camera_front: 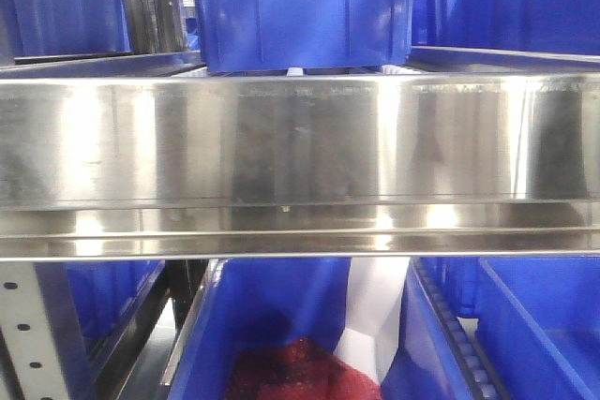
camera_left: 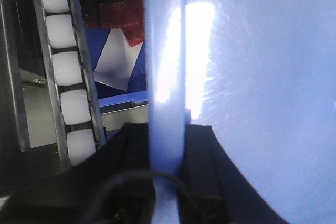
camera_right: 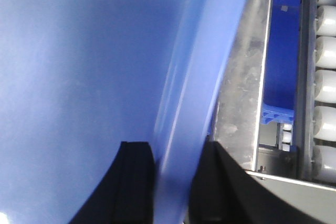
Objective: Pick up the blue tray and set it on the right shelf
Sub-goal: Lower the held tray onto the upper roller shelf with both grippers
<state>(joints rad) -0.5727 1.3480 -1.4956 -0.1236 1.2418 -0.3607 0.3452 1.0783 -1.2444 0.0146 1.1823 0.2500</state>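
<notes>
The blue tray (camera_left: pixel 262 77) fills most of the left wrist view, glossy and pale periwinkle. My left gripper (camera_left: pixel 167 145) is shut on its rim, one black finger on each side. In the right wrist view the same blue tray (camera_right: pixel 79 66) covers the left half, and my right gripper (camera_right: pixel 176 177) is shut on its opposite rim. The right shelf (camera_front: pixel 300 152) shows as a broad shiny steel front edge straight ahead in the front view. Neither gripper appears in the front view, but the tray's edge shows as a strip across the top.
Deep dark blue bins (camera_front: pixel 300 7) stand above the steel edge and more bins (camera_front: pixel 534 325) below it, one holding a red mesh bag (camera_front: pixel 281 372). White roller tracks (camera_left: pixel 65 66) (camera_right: pixel 325 77) run beside the tray. A perforated grey upright (camera_front: pixel 23 334) stands low left.
</notes>
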